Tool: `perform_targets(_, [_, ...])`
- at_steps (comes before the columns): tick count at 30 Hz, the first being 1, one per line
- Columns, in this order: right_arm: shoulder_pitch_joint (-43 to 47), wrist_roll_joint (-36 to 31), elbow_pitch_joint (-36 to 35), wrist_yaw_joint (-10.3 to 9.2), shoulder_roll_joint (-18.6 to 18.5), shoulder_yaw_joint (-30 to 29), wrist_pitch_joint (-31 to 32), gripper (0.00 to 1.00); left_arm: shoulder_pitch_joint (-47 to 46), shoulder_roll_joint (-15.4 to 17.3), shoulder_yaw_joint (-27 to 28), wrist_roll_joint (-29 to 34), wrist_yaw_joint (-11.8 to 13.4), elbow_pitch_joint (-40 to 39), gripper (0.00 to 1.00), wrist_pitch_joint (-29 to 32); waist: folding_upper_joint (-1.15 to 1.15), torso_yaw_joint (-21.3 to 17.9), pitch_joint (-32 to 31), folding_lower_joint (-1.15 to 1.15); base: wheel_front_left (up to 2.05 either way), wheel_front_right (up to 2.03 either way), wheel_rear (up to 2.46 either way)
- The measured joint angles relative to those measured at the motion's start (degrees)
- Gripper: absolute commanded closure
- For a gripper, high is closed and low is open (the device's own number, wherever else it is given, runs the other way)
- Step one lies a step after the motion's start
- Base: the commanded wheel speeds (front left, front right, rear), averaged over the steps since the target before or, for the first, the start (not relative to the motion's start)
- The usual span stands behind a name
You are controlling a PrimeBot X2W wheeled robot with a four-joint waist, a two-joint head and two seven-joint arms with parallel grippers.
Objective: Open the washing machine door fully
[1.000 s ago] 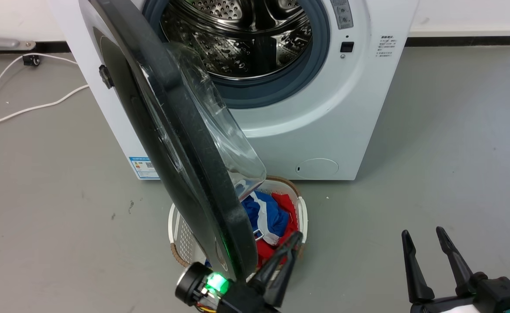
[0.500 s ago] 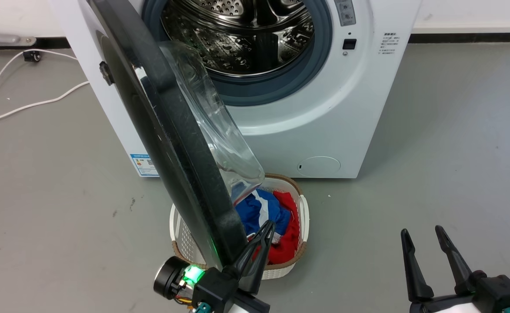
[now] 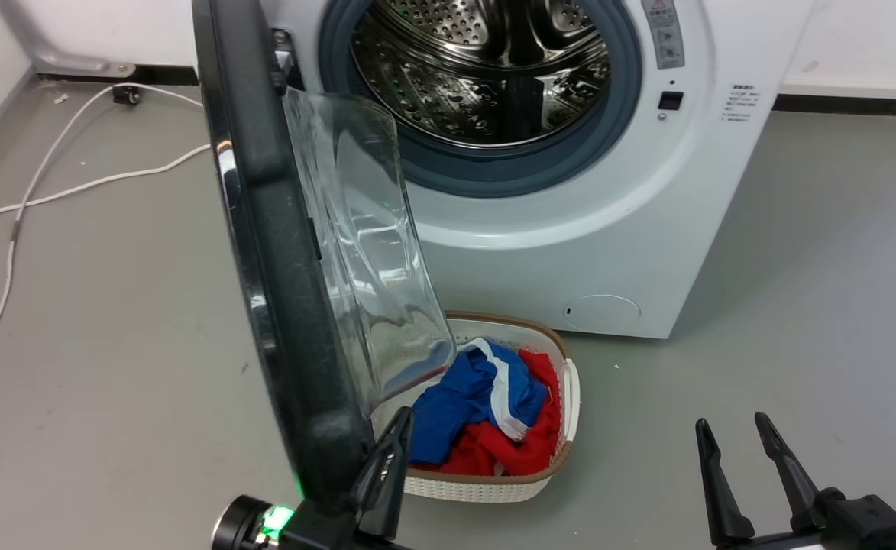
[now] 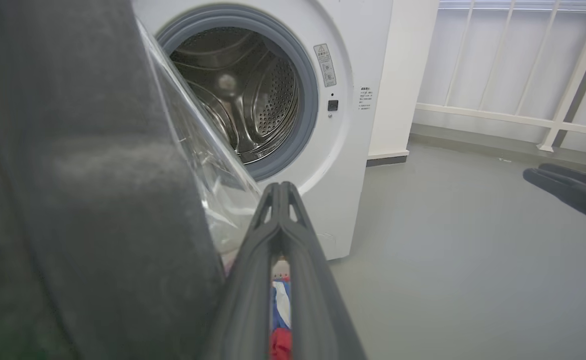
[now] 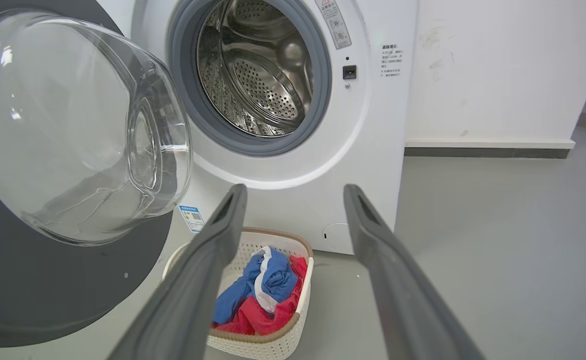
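The washing machine door is a big black disc with a clear glass bowl, swung out edge-on from the white machine and hinged at its left. In the right wrist view the door shows its inner face and glass bowl. My left gripper is shut, its fingers lying against the door's inner rim near the lower edge; the left wrist view has the door close on the left of the shut left gripper. My right gripper hangs open at the lower right, holding nothing.
A white basket with blue and red clothes sits on the grey floor under the door, in front of the machine. The steel drum stands exposed. A white cable runs over the floor at the left. A railing lies to the right.
The door has swung further out to the left with my left gripper pressing on its inner rim. The head camera has shifted too. My right gripper stays put.
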Motion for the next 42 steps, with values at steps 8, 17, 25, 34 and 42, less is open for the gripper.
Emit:
perform_targets(8, [0.26, 0.07, 0.12, 0.0, 0.0, 0.2, 0.0, 0.0, 1.86, 0.56, 4.81, -0.31, 1.56, -0.33, 1.0, 0.15, 0.0, 3.33, -0.56, 0.0, 0.0, 0.0, 0.0])
perform_targets(17, [0.85, 0.04, 0.14, 0.0, 0.01, 0.21, 0.0, 0.0, 2.99, 0.74, 10.53, -1.2, 2.26, -0.99, 1.0, 0.15, 0.0, 6.15, -0.65, 0.0, 0.0, 0.0, 0.0])
perform_targets(25, [0.35, -0.47, -0.04, 0.0, 0.01, 0.22, 0.0, 0.0, 2.15, 0.78, 19.06, -4.25, 2.07, -0.32, 1.0, 0.15, 0.0, 7.03, 1.17, 0.0, 0.0, 0.0, 0.0])
perform_targets(34, [-1.29, -1.26, -0.48, 0.0, 0.01, -0.03, 0.0, 0.0, -3.07, 0.56, 29.18, -7.08, 0.3, 3.26, 1.0, 0.15, 0.0, 6.92, 4.22, 0.0, 0.0, 0.0, 0.0])
perform_targets(42, [-2.49, -2.32, -1.14, 0.0, 0.01, -0.44, 0.0, 0.0, -7.49, 0.22, 37.11, -7.21, 0.98, 5.44, 1.0, 0.16, 0.0, 6.61, 6.75, 0.0, 0.0, 0.0, 0.0])
